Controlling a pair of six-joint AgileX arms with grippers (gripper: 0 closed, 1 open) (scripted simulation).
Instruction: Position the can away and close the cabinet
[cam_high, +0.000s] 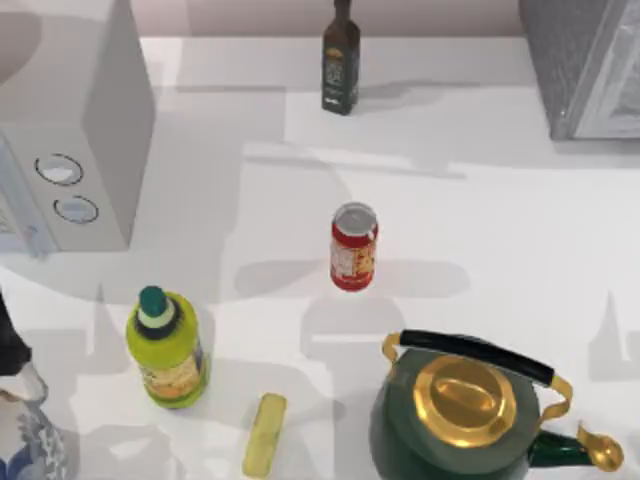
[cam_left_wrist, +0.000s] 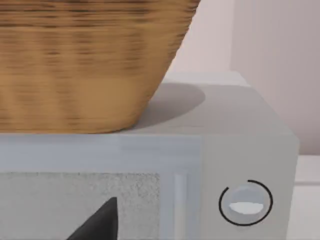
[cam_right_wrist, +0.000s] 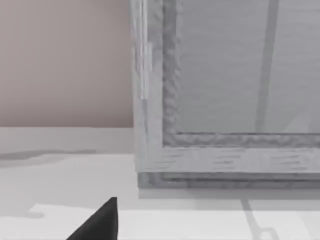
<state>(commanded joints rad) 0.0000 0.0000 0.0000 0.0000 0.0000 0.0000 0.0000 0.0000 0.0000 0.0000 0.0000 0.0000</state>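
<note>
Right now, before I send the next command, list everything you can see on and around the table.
can: 1, red, silver top, table centre, upright
cabinet: 1, grey speckled, far right
white box: 1, two round dials, far left
basket: 1, woven tan, on the white box
dark bottle: 1, far centre
yellow-green bottle: 1, teal cap, near left
kettle: 1, dark green and gold, near right
yellow bar: 1, near centre
blue-white vase: 1, near-left corner
left claw: dark fingertip, facing the white box
right claw: dark fingertip, facing the cabinet
</note>
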